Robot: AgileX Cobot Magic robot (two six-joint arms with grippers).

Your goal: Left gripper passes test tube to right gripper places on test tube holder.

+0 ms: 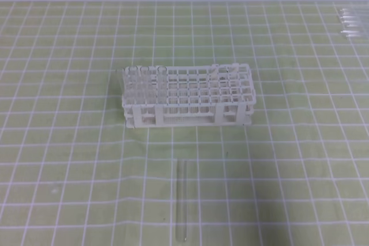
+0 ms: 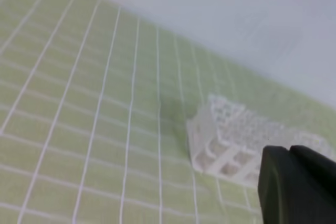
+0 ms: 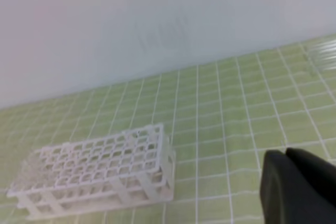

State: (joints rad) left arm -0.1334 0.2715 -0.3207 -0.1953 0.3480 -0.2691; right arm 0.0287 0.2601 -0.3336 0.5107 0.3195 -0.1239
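Note:
The test tube (image 1: 182,200) lies flat on the green grid mat, in front of the test tube holder (image 1: 173,114) and pointing toward it. The white holder stands in the middle of the mat and also shows in the wrist views (image 2: 231,140) (image 3: 94,166). Neither arm appears in the exterior high view. In the left wrist view my left gripper (image 2: 287,153) sits at the lower right, its black fingers pressed together with nothing between them, held above the mat and short of the holder. My right gripper (image 3: 283,155) looks the same, shut and empty, to the right of the holder.
A few clear tubes (image 1: 144,84) stand in the holder's left end. A bunch of clear tubes (image 1: 353,22) lies at the mat's far right corner, also glimpsed in the right wrist view (image 3: 323,51). A pale wall borders the back.

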